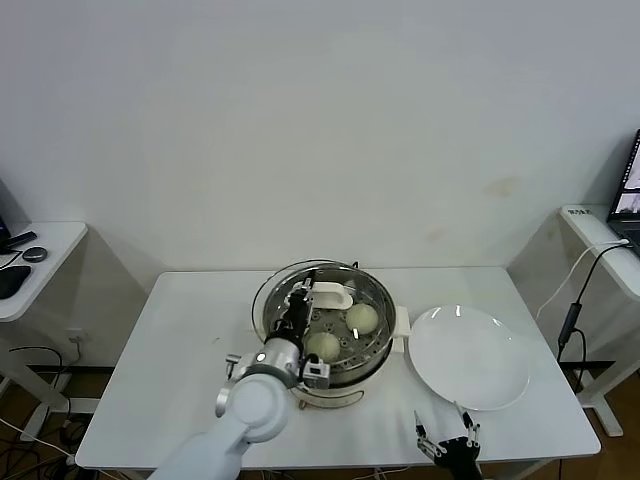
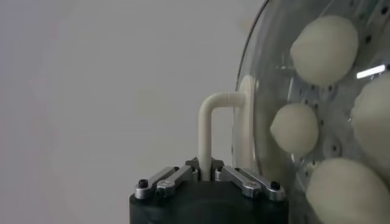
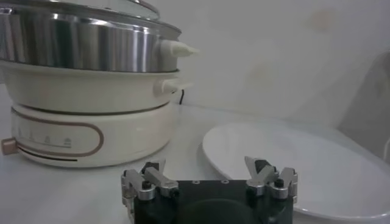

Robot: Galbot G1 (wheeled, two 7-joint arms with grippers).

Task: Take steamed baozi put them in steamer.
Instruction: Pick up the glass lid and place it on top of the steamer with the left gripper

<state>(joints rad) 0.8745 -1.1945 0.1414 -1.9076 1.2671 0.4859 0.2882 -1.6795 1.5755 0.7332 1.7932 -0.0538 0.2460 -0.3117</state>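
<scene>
On the white table (image 1: 180, 340), the steamer (image 1: 372, 362) sits about centre, shiny steel ring over a cream base with side handles. At its three o'clock lies the plate (image 1: 470, 358), bare, just beside the pot's handle. Over the pot hangs the glass lid (image 1: 340, 275), carried by the left gripper (image 1: 297, 307), whose fingers are pinched tight on the lid's white loop handle (image 2: 210, 122); from the head view the lid seems to be over the rim, though I cannot tell whether it has seated. Parked at five o'clock, near the table's front edge, the right gripper (image 1: 447, 440) hovers with fingers spread wide and nothing between them.

Through the glass the baozi (image 2: 324, 49) show in the left wrist view: four smooth, round, cream-white buns, resting apart on the perforated tray. From the head view, I make out only two, near the middle of the pot. So the loading looks done to me; what remains, I judge, is settling the lid and letting go.
</scene>
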